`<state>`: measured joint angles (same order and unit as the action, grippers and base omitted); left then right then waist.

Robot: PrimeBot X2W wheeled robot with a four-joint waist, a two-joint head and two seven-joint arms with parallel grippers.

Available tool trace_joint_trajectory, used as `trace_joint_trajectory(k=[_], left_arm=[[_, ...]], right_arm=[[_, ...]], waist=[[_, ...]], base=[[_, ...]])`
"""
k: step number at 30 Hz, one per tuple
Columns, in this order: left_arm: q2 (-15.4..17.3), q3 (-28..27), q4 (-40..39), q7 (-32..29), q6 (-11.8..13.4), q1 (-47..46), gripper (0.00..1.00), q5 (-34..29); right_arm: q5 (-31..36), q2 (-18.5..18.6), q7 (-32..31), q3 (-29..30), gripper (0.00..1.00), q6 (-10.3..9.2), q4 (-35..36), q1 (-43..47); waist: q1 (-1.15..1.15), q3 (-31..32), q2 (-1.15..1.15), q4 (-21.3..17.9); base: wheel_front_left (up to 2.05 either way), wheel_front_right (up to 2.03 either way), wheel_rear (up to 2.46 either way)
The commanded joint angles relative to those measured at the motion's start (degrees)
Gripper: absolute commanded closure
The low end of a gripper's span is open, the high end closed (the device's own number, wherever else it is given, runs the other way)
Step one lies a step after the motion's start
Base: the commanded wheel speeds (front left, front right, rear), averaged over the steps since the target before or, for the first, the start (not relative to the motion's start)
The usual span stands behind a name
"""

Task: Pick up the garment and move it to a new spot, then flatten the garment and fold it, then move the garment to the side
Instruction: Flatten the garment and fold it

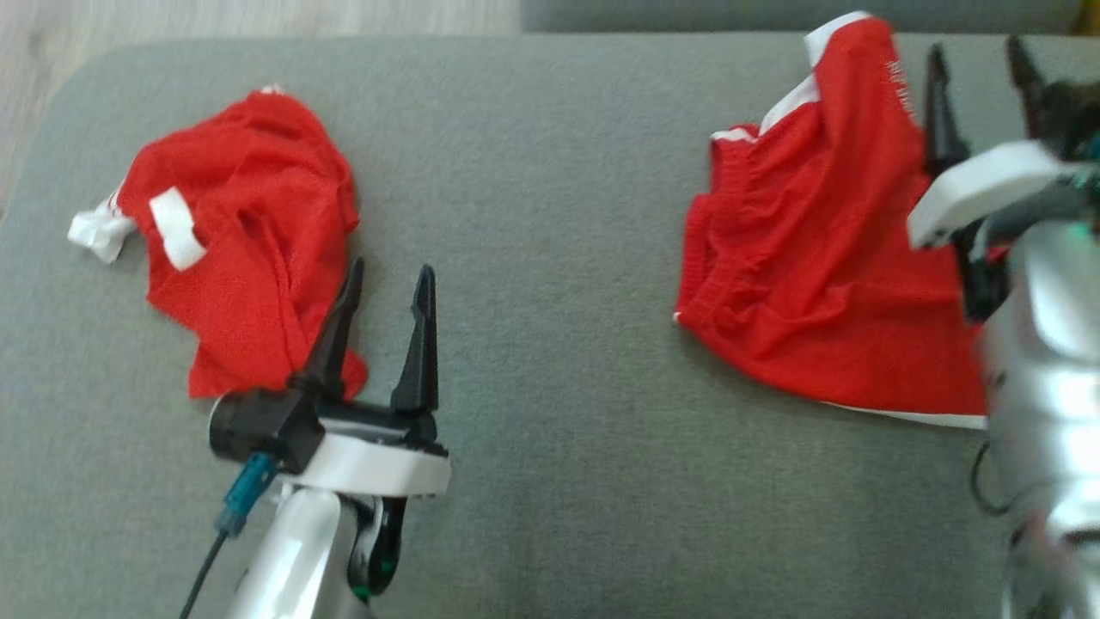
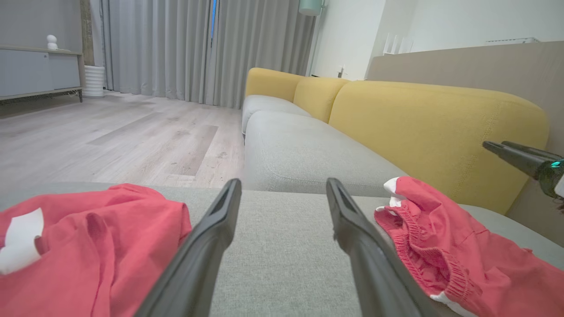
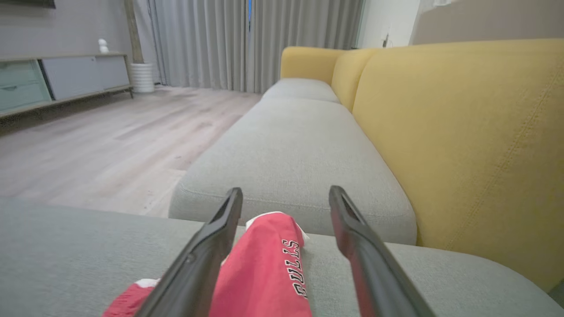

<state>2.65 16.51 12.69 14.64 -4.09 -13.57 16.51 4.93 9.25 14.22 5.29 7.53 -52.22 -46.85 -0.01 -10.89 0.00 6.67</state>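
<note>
Two red garments with white trim lie crumpled on the grey sofa seat (image 1: 533, 258). The left garment (image 1: 245, 232) (image 2: 83, 246) is bunched up, and my left gripper (image 1: 391, 279) (image 2: 284, 187) stands open just beside its lower right edge, nothing between the fingers. The right garment (image 1: 816, 249) (image 2: 458, 246), shorts with "BULLS" lettering (image 3: 269, 268), lies near the seat's right end. My right gripper (image 1: 980, 56) (image 3: 286, 193) hovers open over the shorts' right side, with red cloth showing below and between its fingers.
A yellow backrest (image 3: 462, 132) runs along the sofa's right side in the wrist views. Further grey cushions (image 2: 299, 149) continue beyond the seat. Wooden floor (image 2: 110, 136), grey curtains (image 2: 198, 48) and a low cabinet (image 2: 35, 72) lie past the seat's edge.
</note>
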Motion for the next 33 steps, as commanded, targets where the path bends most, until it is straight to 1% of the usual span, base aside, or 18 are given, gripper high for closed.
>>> trace_joint_trajectory(k=[1, 4, 8, 11, 14, 17, 22, 28, 33], left_arm=[[0.2, -2.1, -1.8, 0.4, 0.0, -0.2, 0.00, -0.5], [0.2, -2.4, -1.8, 0.4, -0.1, 0.8, 0.00, -0.7], [0.2, -2.8, -1.7, 0.4, -0.2, 2.1, 0.00, -1.0], [0.2, -3.1, -1.7, 0.4, -0.4, 3.0, 0.00, -1.2], [0.2, -3.2, -1.7, 0.4, -0.5, 3.7, 0.00, -1.6], [0.2, -3.1, -1.8, 0.4, -0.6, 4.0, 0.00, -1.8], [0.2, -2.6, -1.7, 0.4, -0.8, 3.7, 0.00, -1.9], [0.2, -1.8, -1.8, 0.4, -0.7, 2.9, 0.00, -1.5], [0.2, -1.1, -1.5, 0.4, -0.6, 2.1, 0.00, -1.0]], right_arm=[[-0.7, -0.9, 0.7, -1.5, 0.00, -0.04, 3.2, 0.1], [-4.5, -2.7, 0.8, -3.1, 0.00, -0.04, 11.4, 7.2], [-8.0, -4.6, 0.8, -5.5, 0.00, -0.04, 20.9, 17.8], [-9.8, -5.6, 0.8, -7.7, 0.00, -0.04, 26.6, 25.3], [-11.0, -6.1, 0.8, -9.6, 0.00, -0.04, 30.3, 31.5], [-11.5, -6.3, 0.8, -11.0, 0.00, -0.04, 31.6, 34.8], [-10.9, -6.3, 0.8, -15.0, 0.00, -0.04, 31.5, 35.0], [-9.9, -4.7, -0.9, -21.9, 0.00, -0.04, 27.5, 31.7], [-9.7, -3.4, -2.1, -24.3, 0.00, -0.04, 21.8, 28.4]], waist=[[0.01, 1.3, 0.00, -1.2], [0.01, 2.7, 0.00, -1.7], [0.01, 4.2, 0.00, -2.2], [0.01, 5.0, 0.00, -2.4], [0.01, 5.5, 0.00, -2.5], [0.01, 5.6, 0.00, -2.4], [0.01, 5.2, 0.00, -1.7], [0.01, 3.3, 0.00, 0.4], [0.01, 1.7, 0.00, 2.6]], base=[[0.00, 0.00, 0.00], [0.00, 0.00, 0.00], [0.00, 0.00, 0.00], [0.00, 0.00, 0.00], [0.00, 0.00, 0.00], [0.00, 0.00, 0.00], [0.00, 0.00, 0.00], [0.00, 0.00, 0.00], [0.00, 0.00, 0.00]])
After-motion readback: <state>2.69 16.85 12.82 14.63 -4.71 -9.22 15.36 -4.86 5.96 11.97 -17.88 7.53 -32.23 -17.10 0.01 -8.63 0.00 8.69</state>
